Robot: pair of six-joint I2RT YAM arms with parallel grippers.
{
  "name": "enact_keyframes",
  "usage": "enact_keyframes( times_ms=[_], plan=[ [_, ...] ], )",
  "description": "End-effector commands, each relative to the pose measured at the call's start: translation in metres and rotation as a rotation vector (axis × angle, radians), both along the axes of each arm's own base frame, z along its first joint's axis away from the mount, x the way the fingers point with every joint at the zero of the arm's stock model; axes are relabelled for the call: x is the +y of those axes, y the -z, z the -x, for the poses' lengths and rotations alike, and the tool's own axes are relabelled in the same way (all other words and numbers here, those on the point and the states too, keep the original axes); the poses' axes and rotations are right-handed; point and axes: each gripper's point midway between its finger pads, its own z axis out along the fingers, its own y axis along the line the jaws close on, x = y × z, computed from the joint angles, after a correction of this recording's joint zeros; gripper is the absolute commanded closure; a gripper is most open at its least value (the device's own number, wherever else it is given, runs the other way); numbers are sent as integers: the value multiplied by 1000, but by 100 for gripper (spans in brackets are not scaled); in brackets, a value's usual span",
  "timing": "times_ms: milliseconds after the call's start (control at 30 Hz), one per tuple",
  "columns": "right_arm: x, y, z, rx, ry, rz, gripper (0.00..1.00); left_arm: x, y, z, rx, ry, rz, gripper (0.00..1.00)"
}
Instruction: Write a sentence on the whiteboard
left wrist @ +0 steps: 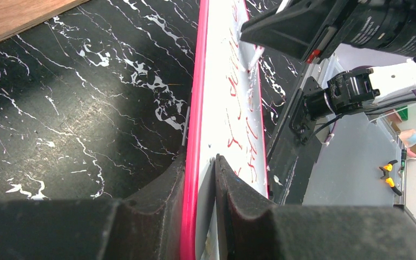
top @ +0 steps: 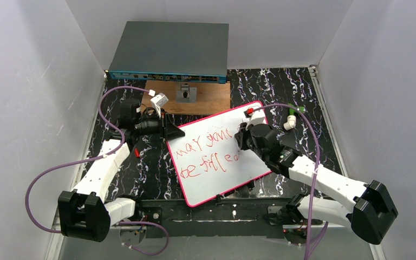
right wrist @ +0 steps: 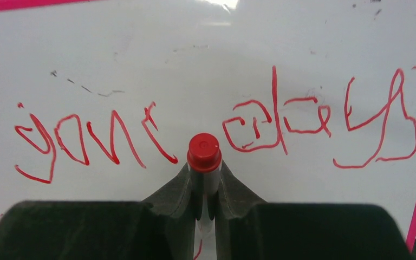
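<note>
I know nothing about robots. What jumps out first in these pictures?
A whiteboard is held up at a slant mid-table with red writing in two wobbly lines. The right tool grips a red-capped marker over that writing, while the left tool pinches the board's pink rim.

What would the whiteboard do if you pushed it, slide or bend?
Probably stiff: the whiteboard stays straight though the left claw pinches only one edge. It would likely tilt rather than slide, as it is held up at a slant, so that pinch seems to steady it. It looks thin, so probably light.
</note>
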Motion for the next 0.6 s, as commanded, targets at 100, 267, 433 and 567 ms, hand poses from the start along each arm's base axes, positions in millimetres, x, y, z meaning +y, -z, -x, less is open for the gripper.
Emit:
enact_keyframes(
  times_ms=[100,267,433,567],
  plan=[
    [-7,28,11,52,8,-11,99,14,8,-17,-132,-55,-121,100],
    [-12,35,16,73,16,-9,99,14,8,-17,-130,-53,-120,100],
    [-22,32,21,70,35,2,99,14,8,-18,-129,-53,-120,100],
    [-34,27,27,69,44,36,99,14,8,-18,-129,-52,-119,100]
  ],
)
